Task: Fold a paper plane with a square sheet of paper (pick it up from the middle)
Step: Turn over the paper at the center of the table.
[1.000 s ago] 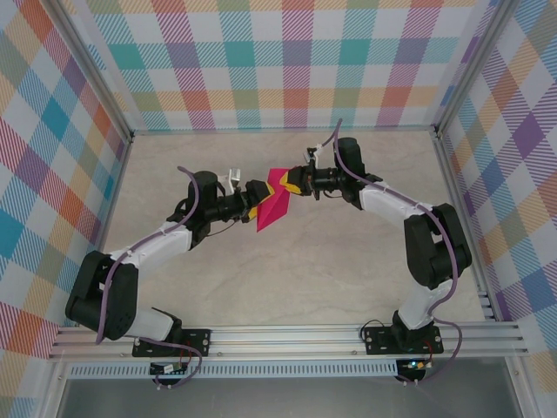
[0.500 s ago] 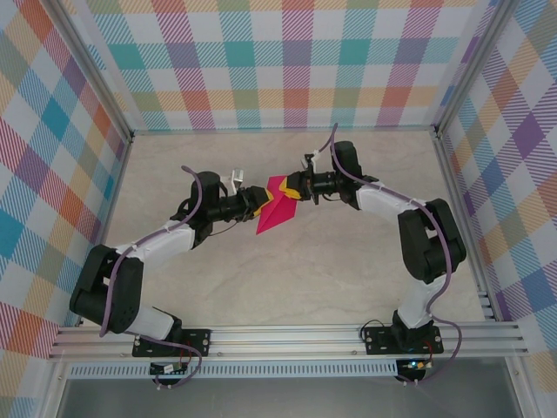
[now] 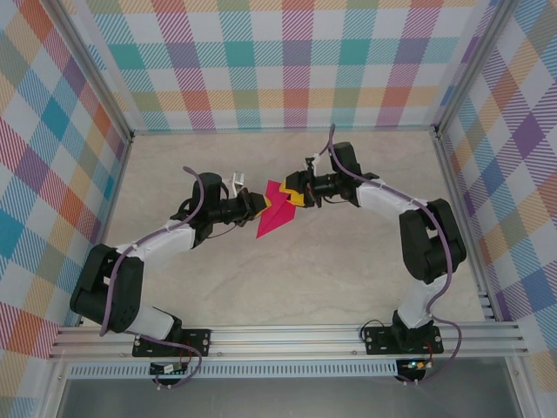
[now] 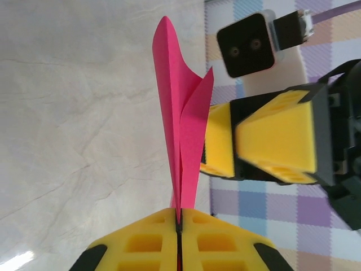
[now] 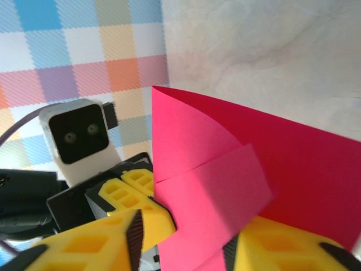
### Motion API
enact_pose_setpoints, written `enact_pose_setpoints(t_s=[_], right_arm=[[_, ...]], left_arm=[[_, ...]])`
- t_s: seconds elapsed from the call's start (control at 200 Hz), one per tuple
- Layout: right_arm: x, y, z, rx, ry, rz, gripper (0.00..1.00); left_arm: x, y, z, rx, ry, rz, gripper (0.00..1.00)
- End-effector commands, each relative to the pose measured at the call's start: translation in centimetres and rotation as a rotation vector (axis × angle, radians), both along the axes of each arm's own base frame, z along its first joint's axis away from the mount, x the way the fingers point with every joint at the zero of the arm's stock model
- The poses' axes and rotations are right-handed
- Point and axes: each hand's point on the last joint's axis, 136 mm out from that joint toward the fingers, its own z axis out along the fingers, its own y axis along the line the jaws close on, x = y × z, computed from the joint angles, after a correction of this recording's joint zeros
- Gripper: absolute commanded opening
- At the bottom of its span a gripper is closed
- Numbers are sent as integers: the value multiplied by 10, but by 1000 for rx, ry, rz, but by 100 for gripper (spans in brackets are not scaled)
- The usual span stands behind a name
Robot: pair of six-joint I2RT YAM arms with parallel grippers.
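Observation:
The magenta-pink sheet of paper (image 3: 277, 211) is folded into a pointed, layered shape and hangs above the table between the two grippers. My left gripper (image 3: 261, 203) is shut on its edge, and in the left wrist view the yellow jaws (image 4: 179, 226) pinch the paper (image 4: 183, 130), which stands edge-on. My right gripper (image 3: 296, 193) is at the paper's other side. Its yellow fingers (image 5: 146, 226) stand apart, with the loose pink flap (image 5: 208, 175) lying between them.
The two grippers face each other closely, and the right gripper's yellow fingers (image 4: 271, 135) sit just beside the paper in the left wrist view. The beige marbled tabletop (image 3: 287, 279) lies below. Checked walls (image 3: 287, 61) and metal frame posts enclose the table.
The left gripper has shut on the paper's edge. The right gripper, shut on the paper before, has opened its jaws. Both grippers and the paper shifted slightly down.

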Motion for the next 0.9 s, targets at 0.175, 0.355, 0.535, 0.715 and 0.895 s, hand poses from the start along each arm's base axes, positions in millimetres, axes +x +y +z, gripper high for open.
enact_pose_setpoints(t_s=[0.175,0.355,0.535,0.715,0.895], right_arm=[[-6,-51,-2,-326,-185,-154,74],[-18,-78,-6,-431,-212,-247,84],[-35,-101,-12,-495,-203,-313,88],[-51,-140,-17,-657,-177,-422,88],[-64,-180,-21,-817,-165,-535,88]], left_arm=[[-17,61,-21,642,-14,58,6],[-16,105,-11,1183,-81,148,7],[-6,121,-2,1630,-138,189,7],[9,103,-22,1819,-139,152,7],[19,68,-63,1784,-101,95,7]])
